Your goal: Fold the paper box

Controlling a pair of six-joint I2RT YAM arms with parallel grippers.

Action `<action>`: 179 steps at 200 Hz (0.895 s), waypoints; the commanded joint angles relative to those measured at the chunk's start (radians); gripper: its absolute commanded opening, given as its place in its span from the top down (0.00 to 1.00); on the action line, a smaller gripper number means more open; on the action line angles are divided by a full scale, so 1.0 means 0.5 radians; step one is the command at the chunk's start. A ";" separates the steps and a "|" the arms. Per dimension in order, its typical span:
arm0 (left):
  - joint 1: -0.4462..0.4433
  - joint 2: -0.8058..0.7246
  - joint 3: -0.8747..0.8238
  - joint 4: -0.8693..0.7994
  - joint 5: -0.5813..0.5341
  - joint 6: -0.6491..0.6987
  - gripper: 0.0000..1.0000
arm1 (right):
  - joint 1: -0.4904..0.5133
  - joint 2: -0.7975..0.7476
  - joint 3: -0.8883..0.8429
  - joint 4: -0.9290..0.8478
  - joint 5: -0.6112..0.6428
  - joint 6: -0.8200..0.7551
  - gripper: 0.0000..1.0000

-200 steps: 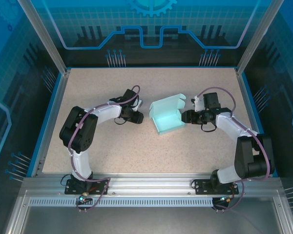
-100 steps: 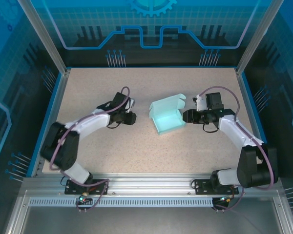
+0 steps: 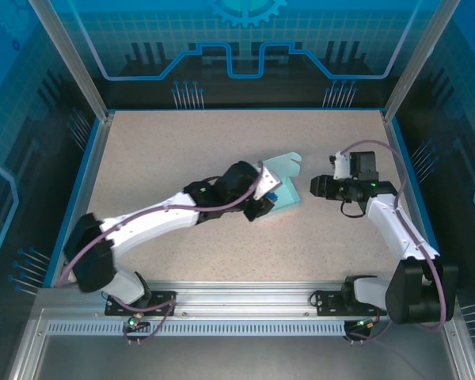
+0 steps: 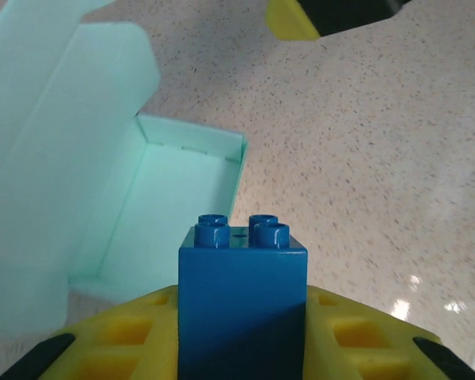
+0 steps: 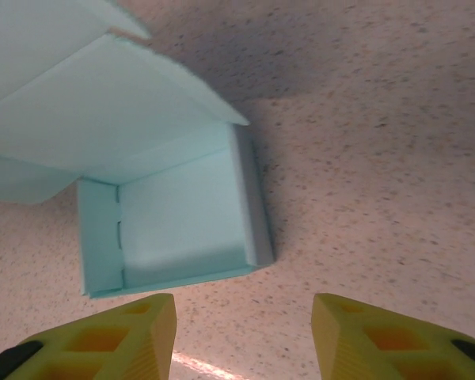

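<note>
A pale cyan card box (image 3: 287, 168), lid raised, is set mid-way across the speckled beige table (image 3: 158, 150). A dark blue studded brick (image 4: 242, 285) is clamped in the left gripper (image 3: 264, 197) above it. The right gripper (image 5: 244, 332) is held part open and empty just right of the box.

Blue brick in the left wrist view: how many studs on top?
4 studs on the blue brick: two along the top's far edge, two just nearer the camera. None seem hidden.
</note>
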 commanded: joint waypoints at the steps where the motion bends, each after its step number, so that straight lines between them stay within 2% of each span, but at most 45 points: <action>1: 0.003 0.287 0.204 -0.151 -0.136 0.225 0.69 | -0.137 -0.111 -0.102 -0.052 0.036 0.087 0.50; 29: 0.037 0.607 0.465 -0.257 -0.218 0.328 0.69 | -0.201 -0.211 -0.155 -0.057 0.047 0.073 0.50; 61: 0.082 0.814 0.622 -0.287 -0.228 0.376 0.68 | -0.199 -0.194 -0.164 -0.057 0.009 0.041 0.50; 119: 0.130 1.043 0.736 -0.290 -0.241 0.426 0.67 | -0.192 -0.178 -0.173 -0.030 -0.044 0.038 0.50; 179: 0.143 1.128 0.789 -0.288 -0.181 0.419 0.58 | -0.152 -0.183 -0.179 -0.014 -0.026 0.053 0.50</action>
